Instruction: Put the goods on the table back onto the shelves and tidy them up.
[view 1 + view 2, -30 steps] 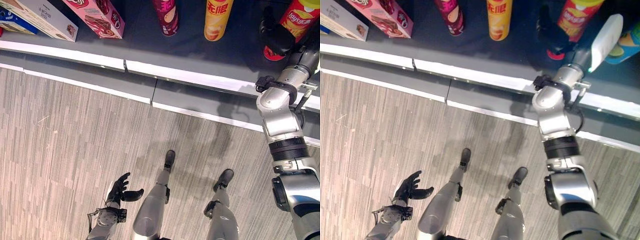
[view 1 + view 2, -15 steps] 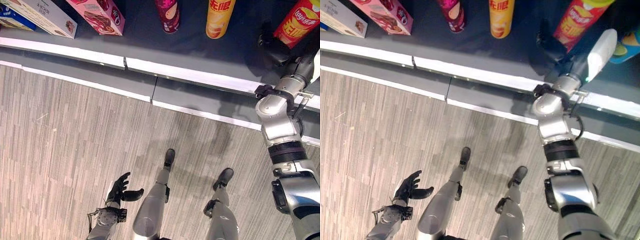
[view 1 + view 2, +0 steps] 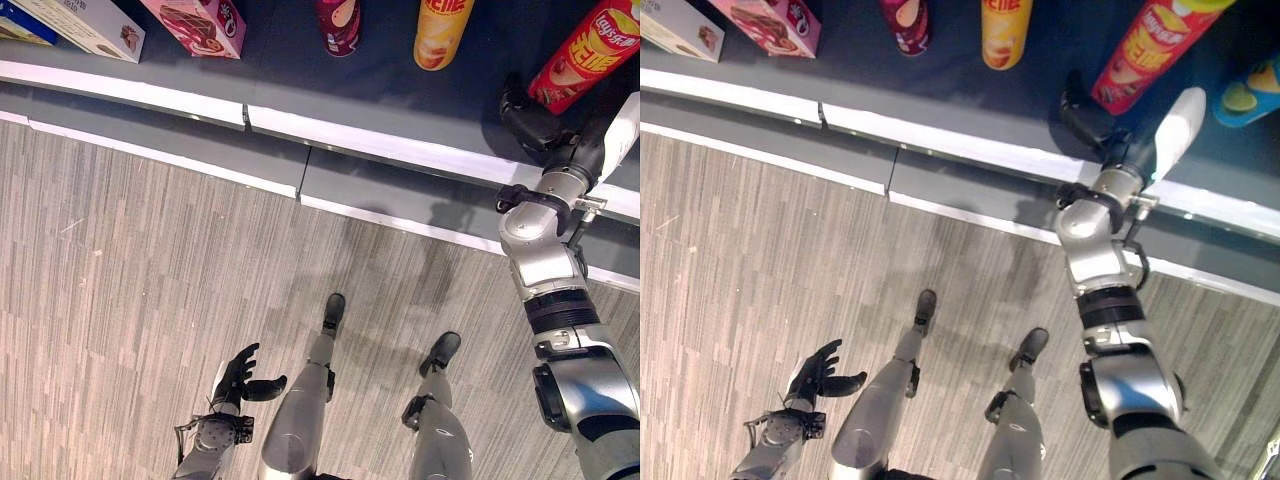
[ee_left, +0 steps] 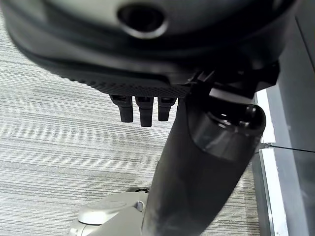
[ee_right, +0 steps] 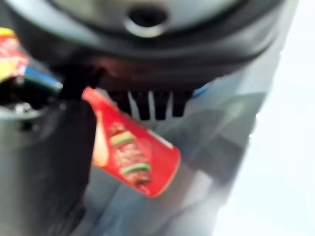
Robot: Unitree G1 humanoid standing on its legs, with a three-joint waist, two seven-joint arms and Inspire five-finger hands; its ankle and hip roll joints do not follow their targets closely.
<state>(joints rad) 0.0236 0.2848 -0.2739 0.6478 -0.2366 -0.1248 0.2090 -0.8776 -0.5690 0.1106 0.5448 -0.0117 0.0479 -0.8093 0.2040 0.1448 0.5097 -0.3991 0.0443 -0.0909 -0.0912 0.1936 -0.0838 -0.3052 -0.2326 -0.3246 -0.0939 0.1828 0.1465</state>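
- The right robot hand (image 3: 527, 117) sits on the dark shelf (image 3: 300, 75), just below and beside the foot of a red crisp can (image 3: 585, 55). One second ago this hand was open against the can's base; now it has pulled back towards the shelf's front edge and no longer covers the can.
- The can stands upright on the shelf, apart from the hand. In the right wrist view the red crisp can (image 5: 133, 152) shows past the fingers (image 5: 147, 104), which point out in a row and hold nothing, so the hand reads as released.
- My judgement: this can has just been put on the shelf and let go, so that item's return looks done.
- Other goods are lined up along the same shelf: a yellow crisp can (image 3: 442, 30), a maroon crisp can (image 3: 338, 22), a pink box (image 3: 195, 22) and a white box (image 3: 85, 22). A blue pack with a lime picture (image 3: 1245, 92) lies to the right.
- The left robot hand (image 3: 240, 375) hangs low over the wood-patterned floor (image 3: 130, 280), fingers loosely spread and empty, as it was a second ago.
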